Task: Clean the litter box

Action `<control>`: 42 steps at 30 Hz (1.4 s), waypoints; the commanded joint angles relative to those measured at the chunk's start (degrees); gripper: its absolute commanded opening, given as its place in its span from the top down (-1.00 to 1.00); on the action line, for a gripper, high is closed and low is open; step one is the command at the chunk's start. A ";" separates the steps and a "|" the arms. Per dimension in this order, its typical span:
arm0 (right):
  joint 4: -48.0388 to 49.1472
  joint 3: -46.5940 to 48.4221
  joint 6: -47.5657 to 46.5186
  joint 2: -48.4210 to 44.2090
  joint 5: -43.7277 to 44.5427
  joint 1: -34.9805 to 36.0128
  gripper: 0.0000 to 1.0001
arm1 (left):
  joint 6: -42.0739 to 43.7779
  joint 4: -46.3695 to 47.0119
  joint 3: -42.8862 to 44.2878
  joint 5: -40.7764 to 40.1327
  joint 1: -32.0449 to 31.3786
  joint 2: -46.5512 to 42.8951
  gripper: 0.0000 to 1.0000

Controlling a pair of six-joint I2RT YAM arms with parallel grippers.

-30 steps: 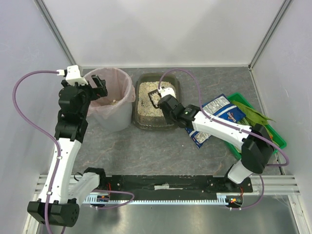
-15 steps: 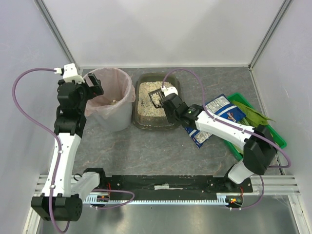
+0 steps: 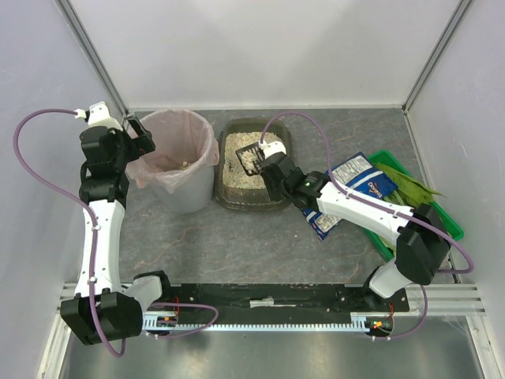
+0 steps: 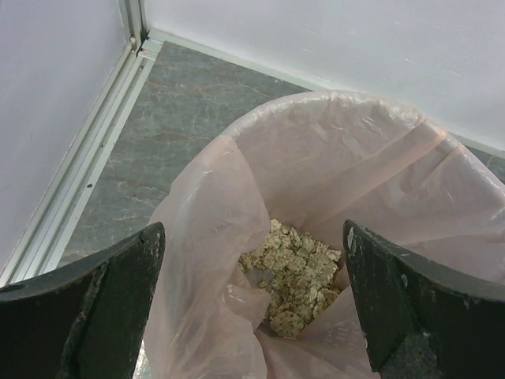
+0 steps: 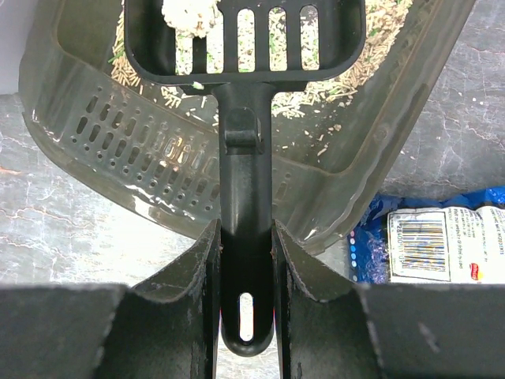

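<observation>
The right tool [image 5: 246, 260] is gripping the flat handle of a black slotted scoop [image 5: 245, 47], with its two fingers closed tight on both sides of the handle. A pale clump [image 5: 189, 14] is lying in the upper left corner of the scoop blade. The litter box [image 3: 246, 200] is standing in the upper middle of the top view, just beside the pink-lined bin [image 3: 185, 193] on its left. The scoop is hanging over the box, and I think it is lifted free of the granules [image 3: 237, 178], though the view from above is not showing this clearly. The left tool [image 4: 252, 237] is hovering wide open over the bin and is holding nothing.

To do this step well, the scoop should be staying level, because the clump is sitting near one edge and could roll off. A small shake over the box would be letting loose grains fall through the slots before the carry toward the bin.

The box is smooth, half-glossy plastic with a perforated inner wall. The granules are looking dry, thin and pale. The bin liner is a thin wrinkled film with crumbly lumps at its bottom. The surface [image 3: 237, 237] is resembling grey stone.
</observation>
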 commanded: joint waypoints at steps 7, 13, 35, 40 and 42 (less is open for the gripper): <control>-3.06 4.87 -1.04 0.45 7.00 2.07 1.00 | -1.17 -3.40 4.96 3.77 0.59 4.66 -0.79; -7.50 6.17 0.27 2.01 19.25 2.16 1.00 | -2.05 -3.31 4.52 8.86 0.59 6.15 -0.38; -7.94 6.17 0.36 3.33 15.63 2.95 1.00 | -2.50 -4.54 5.58 10.89 0.59 8.00 -0.68; -6.86 6.90 -3.05 3.35 10.50 3.47 1.00 | -1.70 -3.93 5.05 8.53 0.59 5.90 -0.75; -7.08 6.53 -3.06 2.20 16.59 4.61 1.00 | -1.18 -3.84 4.79 5.99 0.50 4.58 -0.77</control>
